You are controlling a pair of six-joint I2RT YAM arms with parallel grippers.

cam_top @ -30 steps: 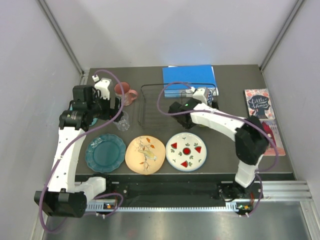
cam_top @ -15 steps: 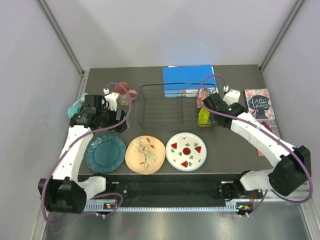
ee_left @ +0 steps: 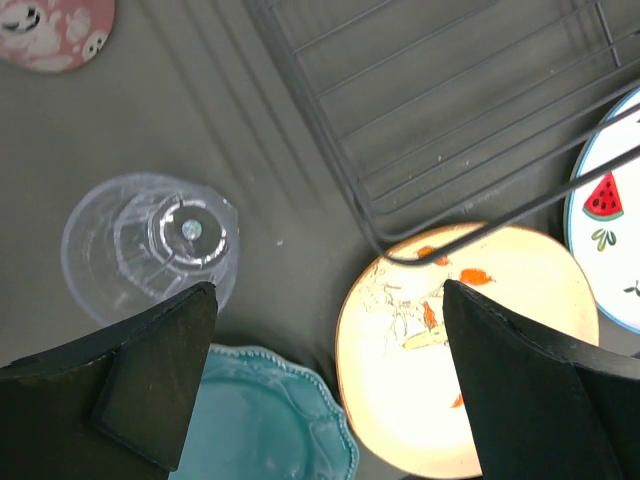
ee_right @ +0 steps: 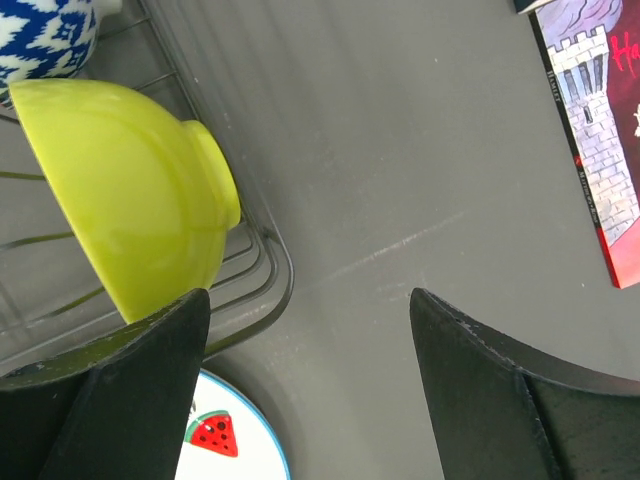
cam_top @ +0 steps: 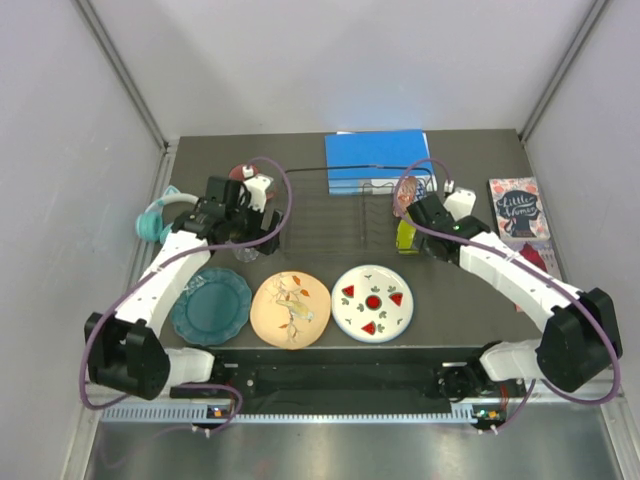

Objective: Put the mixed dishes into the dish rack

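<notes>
Rectangular black wire dish rack [cam_top: 335, 220] mid-worktop [cam_top: 450, 312], holding a yellow-green bowl [ee_right: 130, 200] tipped on edge at its right end. Outside it, on the worktop: clear plastic cup [ee_left: 150, 245], teal scalloped plate [cam_top: 210, 306], peach bird-pattern plate [cam_top: 290, 308], white watermelon-slice plate [cam_top: 372, 300]. Left pincer [ee_left: 328, 300] spread wide above the cup, empty. Right pincer [ee_right: 308, 300] apart beside the bowl, empty.

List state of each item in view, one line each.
yellow-green bowl, in rack, tipped on edge
dish rack, bowl at its right end
clear cup, on table, outside rack
pink mug, on table, outside rack
teal plate, flat on table
peach plate, flat on table
watermelon plate, flat on table
left gripper, jaws open, empty
right gripper, jaws open, empty
</notes>
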